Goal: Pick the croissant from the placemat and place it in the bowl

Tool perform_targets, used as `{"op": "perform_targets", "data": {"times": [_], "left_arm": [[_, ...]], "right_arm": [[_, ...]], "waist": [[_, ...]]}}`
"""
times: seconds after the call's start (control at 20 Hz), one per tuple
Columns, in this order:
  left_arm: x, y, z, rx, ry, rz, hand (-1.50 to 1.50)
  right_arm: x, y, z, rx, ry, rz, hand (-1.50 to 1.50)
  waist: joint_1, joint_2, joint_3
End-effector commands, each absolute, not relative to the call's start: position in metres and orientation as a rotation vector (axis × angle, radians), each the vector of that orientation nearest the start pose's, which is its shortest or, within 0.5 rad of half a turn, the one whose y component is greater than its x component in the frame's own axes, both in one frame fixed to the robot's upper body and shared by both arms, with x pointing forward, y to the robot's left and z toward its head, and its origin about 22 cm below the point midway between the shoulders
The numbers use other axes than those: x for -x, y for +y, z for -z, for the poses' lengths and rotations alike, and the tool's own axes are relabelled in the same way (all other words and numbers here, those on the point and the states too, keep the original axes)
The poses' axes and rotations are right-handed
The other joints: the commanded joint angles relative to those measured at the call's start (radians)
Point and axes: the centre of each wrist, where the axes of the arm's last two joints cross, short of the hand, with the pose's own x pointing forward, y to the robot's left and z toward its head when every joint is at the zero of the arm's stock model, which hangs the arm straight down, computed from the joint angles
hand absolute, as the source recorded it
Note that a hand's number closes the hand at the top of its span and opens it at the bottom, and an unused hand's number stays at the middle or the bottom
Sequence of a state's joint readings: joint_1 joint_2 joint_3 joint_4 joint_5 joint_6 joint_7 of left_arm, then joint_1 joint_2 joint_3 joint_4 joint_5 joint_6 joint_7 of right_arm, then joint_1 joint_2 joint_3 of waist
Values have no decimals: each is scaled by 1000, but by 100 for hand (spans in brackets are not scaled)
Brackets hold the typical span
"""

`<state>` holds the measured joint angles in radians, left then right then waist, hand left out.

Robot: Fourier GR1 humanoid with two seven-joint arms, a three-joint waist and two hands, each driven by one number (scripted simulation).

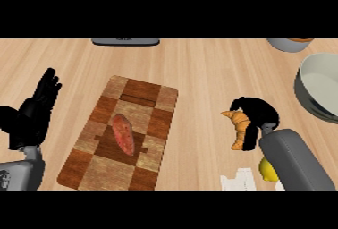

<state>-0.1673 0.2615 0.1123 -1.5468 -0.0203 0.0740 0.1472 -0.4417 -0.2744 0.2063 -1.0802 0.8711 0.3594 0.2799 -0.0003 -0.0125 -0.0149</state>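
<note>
Two hands in view. Right hand [259, 111] is curled round the one croissant [243, 133], gripping its upper part. The croissant's lower tip sticks out below the fingers, next to the right forearm [293, 161]. The croissant is off the cutting board, over bare tabletop [198, 67]; can't tell if it is lifted or touching the wood. One cutting board [155, 112], brown checkered and lying at a slant, is well apart to the left of the right hand. One reddish oblong item [123, 133] lies on the cutting board's middle. One bowl [323, 85], grey outside and pale inside, is to the right of the right hand and a bit further up, near it but not touching, cut off by the view's right edge. One smaller grey vessel [289, 44] sits further up again at the top right, cut by the edge, with something orange on it. One flat grey object [125, 42] is at the top edge, up-left of the right hand, beyond the cutting board's far end. Below the right hand, by the forearm, are one yellow item [267, 170], partly hidden by the forearm, and one white item [239, 181] left of it; can't tell what either is. Left hand [36, 112] rests at the view's left edge, open, fingers straight and pointing up, holding nothing, just left of the cutting board and not touching it. Left forearm [20, 176] is in the lower left corner.
</note>
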Motion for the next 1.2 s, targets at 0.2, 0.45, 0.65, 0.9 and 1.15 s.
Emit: {"op": "perform_targets", "data": {"times": [0.2, 0.45, 0.65, 0.9, 1.15], "left_arm": [[-283, 293, -66, -313, -1599, 102, 0], [-282, 283, -60, -280, -1602, 120, 0], [-295, 287, -69, -304, -1590, 98, 0], [-284, 299, -65, -303, -1575, 108, 0], [-281, 315, -58, -329, -1562, 67, 0]], "right_arm": [[-391, -259, -42, 935, -660, -693, 150], [-428, -258, -91, 1123, -614, -460, 150], [-447, -237, -131, 1325, -635, -441, 150], [-454, -233, -207, 1615, -740, -222, 150], [-451, -212, -237, 1655, -838, -99, 150]], "waist": [[42, 30, 16], [61, 32, 16], [41, 26, 15], [36, 18, 13], [11, 11, 14]]}}
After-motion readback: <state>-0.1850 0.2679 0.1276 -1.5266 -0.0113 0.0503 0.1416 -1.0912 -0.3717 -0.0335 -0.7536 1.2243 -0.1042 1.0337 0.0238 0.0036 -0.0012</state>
